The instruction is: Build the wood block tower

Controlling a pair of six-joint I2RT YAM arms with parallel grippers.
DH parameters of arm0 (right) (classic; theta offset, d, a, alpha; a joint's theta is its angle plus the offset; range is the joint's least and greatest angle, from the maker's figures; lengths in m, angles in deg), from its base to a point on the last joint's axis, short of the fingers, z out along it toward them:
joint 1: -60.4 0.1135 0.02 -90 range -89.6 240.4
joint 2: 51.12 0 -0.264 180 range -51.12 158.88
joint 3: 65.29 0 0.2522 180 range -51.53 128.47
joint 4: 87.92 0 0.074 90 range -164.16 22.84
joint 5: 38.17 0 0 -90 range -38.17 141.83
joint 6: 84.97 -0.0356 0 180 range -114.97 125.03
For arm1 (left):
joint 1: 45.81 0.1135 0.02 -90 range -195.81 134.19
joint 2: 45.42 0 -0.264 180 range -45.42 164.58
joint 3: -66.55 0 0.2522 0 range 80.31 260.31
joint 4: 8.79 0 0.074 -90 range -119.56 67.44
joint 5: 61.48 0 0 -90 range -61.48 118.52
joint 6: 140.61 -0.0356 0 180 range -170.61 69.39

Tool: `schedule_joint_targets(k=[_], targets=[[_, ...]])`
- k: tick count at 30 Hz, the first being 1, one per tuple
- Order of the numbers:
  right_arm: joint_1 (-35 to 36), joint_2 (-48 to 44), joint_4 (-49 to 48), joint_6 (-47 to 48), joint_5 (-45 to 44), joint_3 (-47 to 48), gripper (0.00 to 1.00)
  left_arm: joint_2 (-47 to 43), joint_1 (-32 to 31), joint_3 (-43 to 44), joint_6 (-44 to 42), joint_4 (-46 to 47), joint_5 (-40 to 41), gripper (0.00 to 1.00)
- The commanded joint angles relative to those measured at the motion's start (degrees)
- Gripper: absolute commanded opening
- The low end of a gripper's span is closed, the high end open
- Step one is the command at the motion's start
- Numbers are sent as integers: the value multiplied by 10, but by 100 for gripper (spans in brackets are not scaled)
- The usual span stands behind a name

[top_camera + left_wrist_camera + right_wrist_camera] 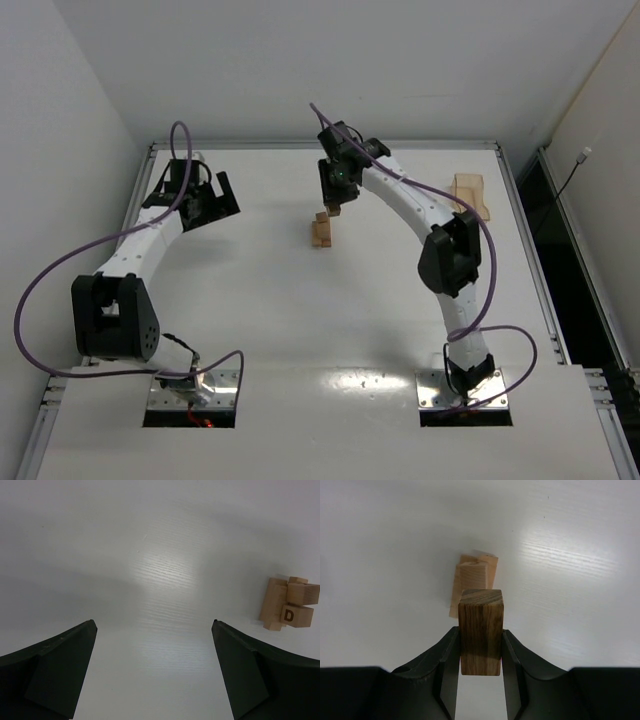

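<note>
While the white surface (300,330) carries the low tower (472,580) just ahead of and below the right jaws, those jaws clamp narrowly on a darker wood block (481,630), held upright, probably so it can be lowered on top. The left jaws stand wide and empty, with the tower off to their right, where its front block (288,614) reads "D".

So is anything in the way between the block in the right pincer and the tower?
Nothing visible is. The right pincer grips a darker wood block, and only open space shows between it and the tower.
</note>
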Motion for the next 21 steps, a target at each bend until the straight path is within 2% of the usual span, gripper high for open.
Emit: schedule_joint_targets(k=[1,9,21], targets=[[11,11,39,-90,-39,34,0,4,4,27,6,9,0,100],[24,47,44,-142,-77,50,0,9,4,27,6,9,0,100],[29,82,28,-166,-45,62,0,9,4,27,6,9,-5,100]])
